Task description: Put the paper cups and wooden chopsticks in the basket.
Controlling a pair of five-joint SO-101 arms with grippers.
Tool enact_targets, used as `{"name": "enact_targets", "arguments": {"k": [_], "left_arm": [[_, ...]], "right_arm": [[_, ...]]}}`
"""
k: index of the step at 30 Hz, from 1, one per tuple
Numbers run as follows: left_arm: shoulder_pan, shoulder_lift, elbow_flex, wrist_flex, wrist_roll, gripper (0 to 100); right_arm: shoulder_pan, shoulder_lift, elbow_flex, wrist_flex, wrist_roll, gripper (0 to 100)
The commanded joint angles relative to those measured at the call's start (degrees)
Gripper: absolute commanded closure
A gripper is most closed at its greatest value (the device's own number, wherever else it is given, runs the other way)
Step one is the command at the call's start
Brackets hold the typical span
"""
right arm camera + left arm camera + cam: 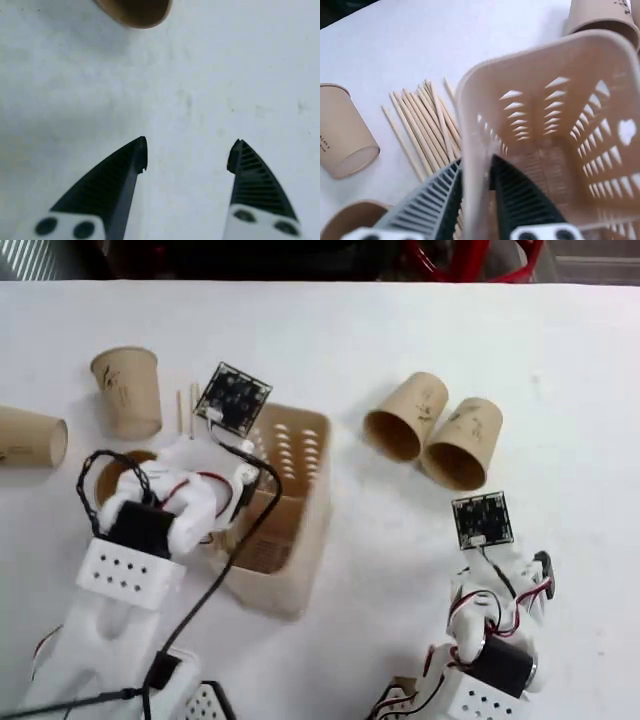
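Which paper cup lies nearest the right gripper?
The paper cup farthest right in the high view, on its side against a second cup. The right gripper is open just in front of it.

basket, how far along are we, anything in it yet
Done: nothing; the basket shows no cup or chopstick inside. In hand: the left hand is shut on the basket's wall. Left: the wooden chopsticks and the paper cups are all out on the table; the right hand is open, holding nothing.

Bright, even light leaves only soft shadows on the table (560, 360).
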Motion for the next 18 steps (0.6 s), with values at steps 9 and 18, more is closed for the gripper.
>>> {"name": "enact_targets", "arguments": {"k": [9, 18], "left_arm": [[2.1, -0.2, 9.1, -25.8, 20.7, 98], [2.9, 0.0, 7.7, -31.9, 32.1, 98]], "right_arm": [[0.3, -0.4, -0.4, 0.8, 0.6, 73.3], [0.3, -0.4, 0.3, 0.7, 0.6, 73.3]]}}
